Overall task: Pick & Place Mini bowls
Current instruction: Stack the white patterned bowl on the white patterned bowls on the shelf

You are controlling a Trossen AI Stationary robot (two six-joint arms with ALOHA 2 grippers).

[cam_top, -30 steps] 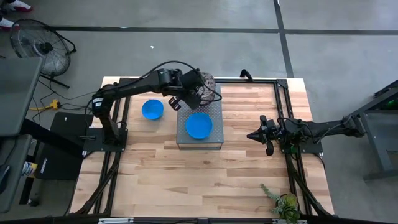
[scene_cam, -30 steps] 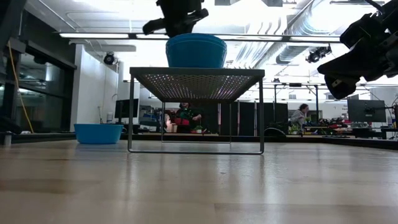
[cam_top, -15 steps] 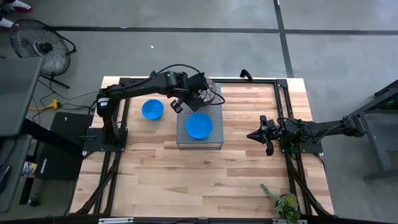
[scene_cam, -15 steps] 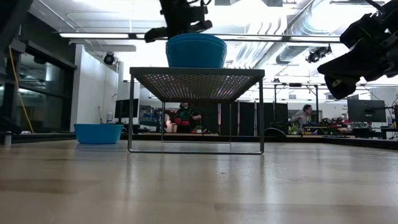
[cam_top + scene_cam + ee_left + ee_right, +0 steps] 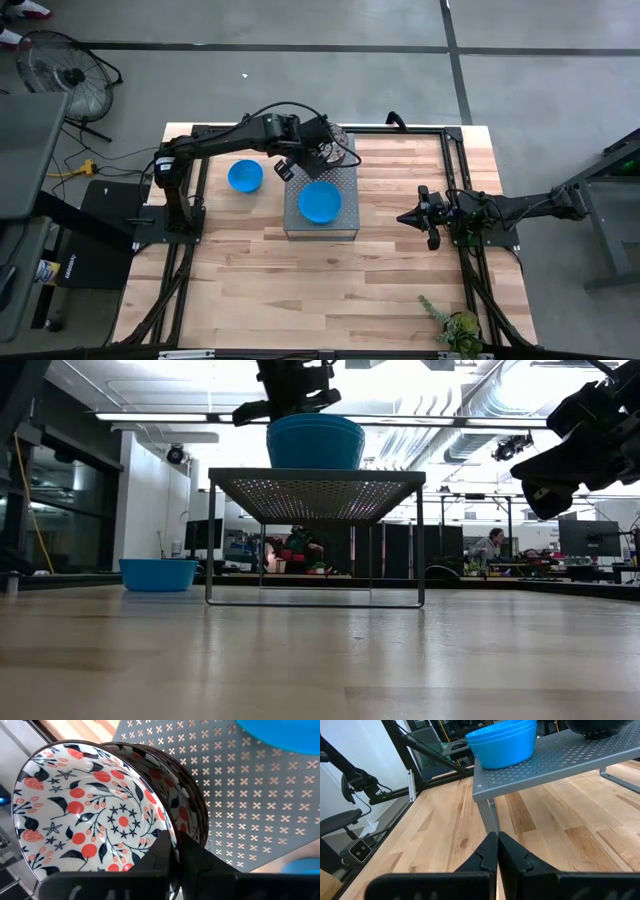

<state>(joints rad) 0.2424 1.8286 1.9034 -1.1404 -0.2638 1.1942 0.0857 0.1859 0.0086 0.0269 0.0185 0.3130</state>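
A stack of white floral mini bowls point(image 5: 336, 146) sits on the far end of the grey perforated slab point(image 5: 345, 228), which stands on legs above the table. My left gripper point(image 5: 312, 152) is shut on the top floral bowl point(image 5: 90, 815), which is tilted off the bowls beneath it point(image 5: 192, 805). Stacked blue bowls point(image 5: 320, 202) rest on the slab's near end and also show in the low view point(image 5: 315, 442). One blue bowl point(image 5: 245, 176) sits on the table left of the slab. My right gripper point(image 5: 415, 217) is shut and empty, right of the slab. My left gripper pinches the top floral bowl's rim point(image 5: 167, 832), one finger inside the bowl and one finger point(image 5: 200, 860) outside it. The bowl is tilted, its inside facing the wrist camera, with its far side still by the stack. The underside is hidden.
The slab stands on thin legs point(image 5: 420, 545) with open space beneath. A small potted plant point(image 5: 460, 326) sits at the table's near right corner. Black frame rails point(image 5: 455, 150) run along the table's sides. Bare wood lies near the front edge.
My left gripper has lowered slightly over the floral stack, then held almost still. The blue bowls and my right gripper have stayed in place.
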